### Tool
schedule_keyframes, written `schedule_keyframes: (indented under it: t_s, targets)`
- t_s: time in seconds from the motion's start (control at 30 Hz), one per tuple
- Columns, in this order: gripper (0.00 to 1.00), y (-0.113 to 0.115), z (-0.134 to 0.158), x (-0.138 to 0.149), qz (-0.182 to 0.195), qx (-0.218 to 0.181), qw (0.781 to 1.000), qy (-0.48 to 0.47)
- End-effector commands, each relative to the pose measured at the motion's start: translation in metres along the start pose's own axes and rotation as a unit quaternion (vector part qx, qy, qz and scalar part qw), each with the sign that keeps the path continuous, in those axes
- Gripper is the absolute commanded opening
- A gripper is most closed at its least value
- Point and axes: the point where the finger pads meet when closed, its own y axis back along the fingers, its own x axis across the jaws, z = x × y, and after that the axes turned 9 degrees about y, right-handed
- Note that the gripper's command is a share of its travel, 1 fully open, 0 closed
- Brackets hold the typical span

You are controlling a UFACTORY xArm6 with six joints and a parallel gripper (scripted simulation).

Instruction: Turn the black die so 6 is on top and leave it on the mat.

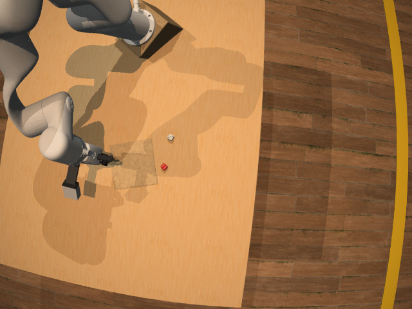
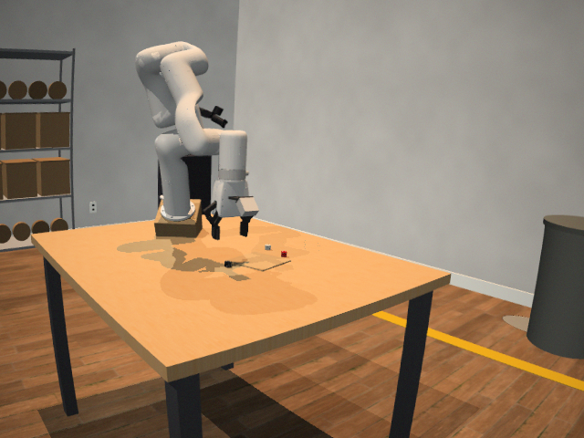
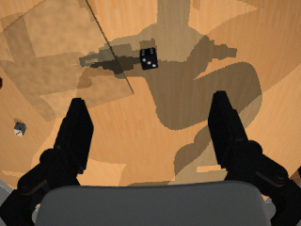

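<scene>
While the top view hides the black die under the claw (image 1: 112, 161) at the mat's (image 1: 140, 172) edge nearest the desk's (image 1: 199, 232) arm-side edge, the exterior view shows the black die (image 2: 227, 264) below it. Wrist view: claw fully spread, empty; die just off the mat, small, rigid, likely light; grip opposite side faces.

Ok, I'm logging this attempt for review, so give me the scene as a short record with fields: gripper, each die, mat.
gripper: open, empty, hanging above the table
black die: on the table just beside the mat's edge, not on it; top face unclear
mat: flat on the table
white die: on the table, off the mat
red die: on the table, just off the mat
stacking: none
</scene>
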Motion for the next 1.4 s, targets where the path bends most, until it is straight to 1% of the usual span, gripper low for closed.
schedule_keyframes:
  t_s: [0.0,0.2,0.23,1.37]
  targets:
    - [1.00,-0.0009,-0.0014,0.0001,-0.008,0.000,0.998,0.056]
    - [1.00,-0.0012,-0.0014,0.0001,-0.008,0.000,0.998,0.065]
    - [0.31,-0.0012,-0.0014,0.0001,-0.008,0.000,0.998,0.065]
    - [0.31,-0.0012,-0.0014,0.0001,-0.008,0.000,0.998,0.065]
